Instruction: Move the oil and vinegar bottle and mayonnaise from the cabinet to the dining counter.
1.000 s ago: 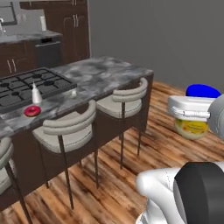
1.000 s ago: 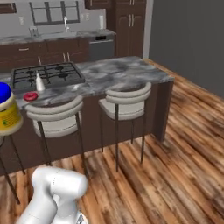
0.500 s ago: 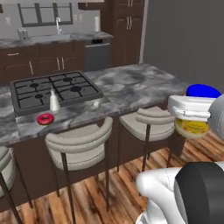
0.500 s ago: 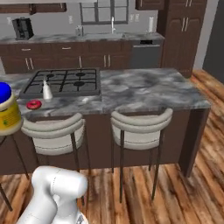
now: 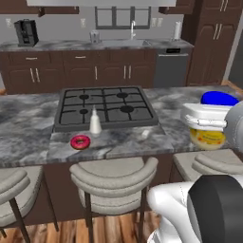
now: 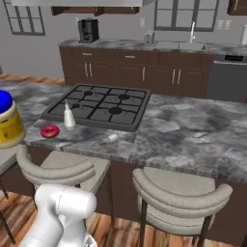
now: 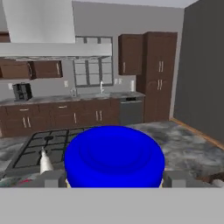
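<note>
One item, the mayo [image 5: 210,128], is gripped upright in wide jaws w/ lid up, carried toward the counter [image 5: 28,128] where the bottle [image 5: 95,121] stands by the donut [image 5: 79,141].

A pink-frosted donut [image 5: 80,141] lies on the stone top just in front of the black gas cooktop [image 5: 104,106]. Padded bar stools [image 5: 114,182] stand along the near edge. Against the far wall: a coffee machine [image 5: 25,32], a sink faucet [image 5: 133,29] and a steel dishwasher [image 5: 171,69].
</note>
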Motion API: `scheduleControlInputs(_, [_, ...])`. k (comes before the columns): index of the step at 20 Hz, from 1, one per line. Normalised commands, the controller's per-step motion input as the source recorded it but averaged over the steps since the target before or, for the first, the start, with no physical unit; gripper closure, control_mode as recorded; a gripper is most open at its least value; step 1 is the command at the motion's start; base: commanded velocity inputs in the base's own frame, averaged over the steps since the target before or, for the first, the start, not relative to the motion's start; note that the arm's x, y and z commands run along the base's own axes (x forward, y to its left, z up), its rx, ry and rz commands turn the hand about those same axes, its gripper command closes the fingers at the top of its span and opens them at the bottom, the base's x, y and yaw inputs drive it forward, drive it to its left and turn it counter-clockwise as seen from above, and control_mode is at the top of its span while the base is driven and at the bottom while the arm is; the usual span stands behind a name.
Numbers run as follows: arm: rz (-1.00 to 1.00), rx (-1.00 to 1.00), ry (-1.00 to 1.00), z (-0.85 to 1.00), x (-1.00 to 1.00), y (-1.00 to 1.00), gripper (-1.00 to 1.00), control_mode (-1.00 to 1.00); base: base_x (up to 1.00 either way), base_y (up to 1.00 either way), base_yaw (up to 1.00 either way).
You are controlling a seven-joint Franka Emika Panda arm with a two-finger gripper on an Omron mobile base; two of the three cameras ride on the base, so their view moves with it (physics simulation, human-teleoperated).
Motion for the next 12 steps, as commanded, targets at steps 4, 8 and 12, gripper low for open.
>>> scheduleControlInputs(4, [0.00,0.00,0.00,0.00,0.00,0.00,1.00,1.00,0.84,-0.39,0.57])
scheduleControlInputs(8, [0.11,0.00,0.00,-0.02,0.11,-0.12,1.00,-1.00,0.42,-0.27,0.36])
scheduleControlInputs(12, [0.44,0.02,0.00,-0.19,0.48,-0.69,1.00,-1.00,0.00,0.00,0.00])
